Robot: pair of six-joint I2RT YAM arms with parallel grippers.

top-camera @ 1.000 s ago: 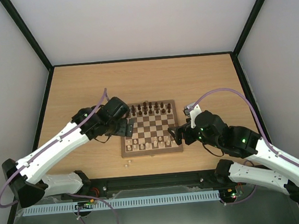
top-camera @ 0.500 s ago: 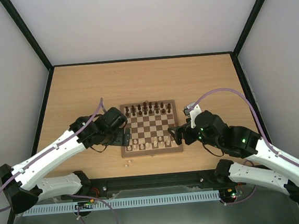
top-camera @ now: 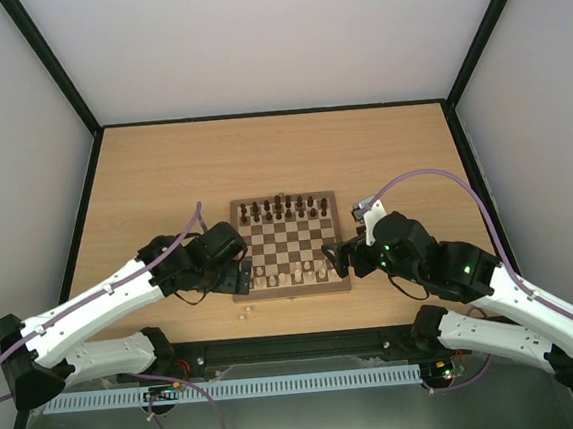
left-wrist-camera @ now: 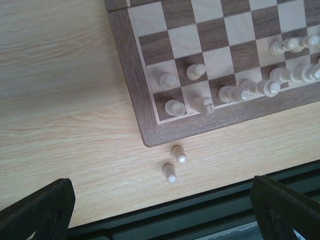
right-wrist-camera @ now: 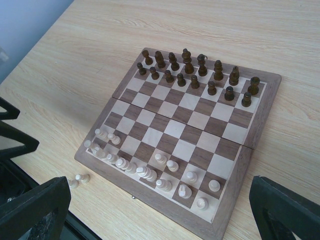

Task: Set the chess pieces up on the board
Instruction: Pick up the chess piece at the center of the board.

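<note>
Close to finished, judging by the layout. On the board [right-wrist-camera: 261, 117], lying mid-table just ahead of both arms, dark pieces [right-wrist-camera: 194, 81] lined up in two full-looking rows along the far edge, upright, one to a square. Pale pieces [right-wrist-camera: 145, 172] gathered in the two near rows but less tidily: spaced square by square in places, bunched shoulder to shoulder along part of the row, so hard to count or match to squares. Left to do, most likely: bring in the two loose pale pieces [left-wrist-camera: 178, 153] standing on bare wood just beside the board's near-left corner, close together and clear of the border, then spread out the crowded ones. Left gripper [left-wrist-camera: 160, 190] hanging over that corner with jaws spread wide and nothing between them, the strays right below. Right gripper [top-camera: 337, 258] at the board's right side, likewise wide apart and empty. Underneath, the table [top-camera: 163, 175] in pale wood-grain laminate, flat and matte. Around it, plain light walls [top-camera: 271, 35] on three sides with black edge strips [top-camera: 53, 64] at the corners, and a black rail [top-camera: 298, 349] along the near edge by the arm bases.
</note>
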